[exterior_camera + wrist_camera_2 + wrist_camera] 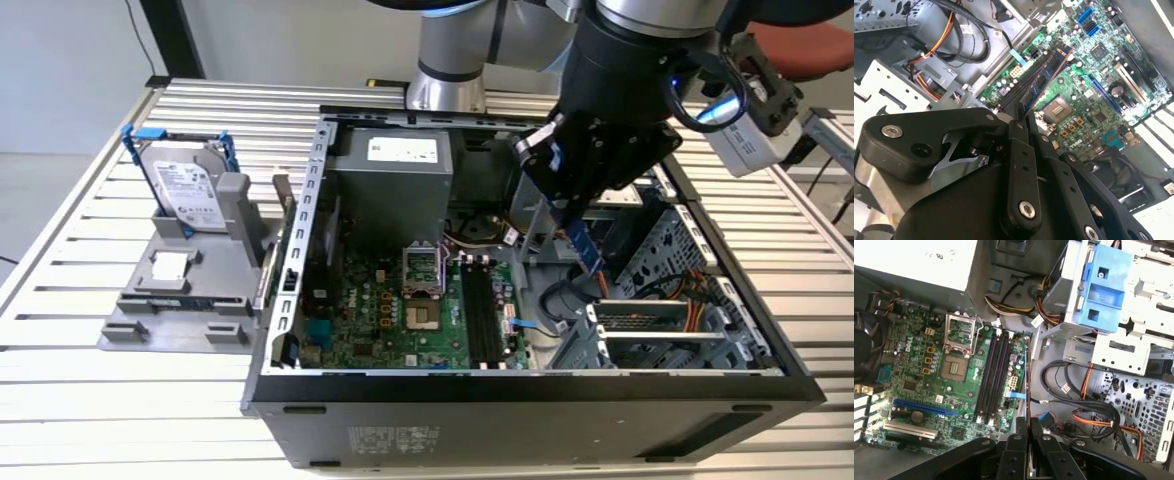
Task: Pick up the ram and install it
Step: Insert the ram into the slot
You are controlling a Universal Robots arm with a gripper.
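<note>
Gripper: the gripper (1025, 122) is pinching one end of the ram, its jaws nearly together with just the thin board between them.
Ram: the ram (1046, 77) is sticking out from the fingertips toward the motherboard, its chips showing in the second wrist view. In the first wrist view it is showing edge-on as a thin line (1027, 380). In the exterior view it is hanging below the gripper (585, 252) inside the case, clear of the board.
Handling: it is likely very light and stiff, but thin and fragile. I judge that bending or twisting it is the risk, and the contact edge and chips are best left untouched.
Hold: gripping the flat faces near one end, as here, is looking sound. The long free length may be giving it leverage to tilt in the jaws.
Slots: the slots (991, 377) are lying just beside the ram's line, roughly parallel to it, and are looking unfilled. The ram is not yet sitting in any of them.
Motherboard: the motherboard (914, 365) is lying flat, off to one side of the ram, with the socket (959, 360) standing open next to the slots.
Case: the case (534, 410) is lying on its side with its panel off.
Drive: a drive (187, 190) is standing in a holder on the table (80, 400), well apart on the exterior view's left.
</note>
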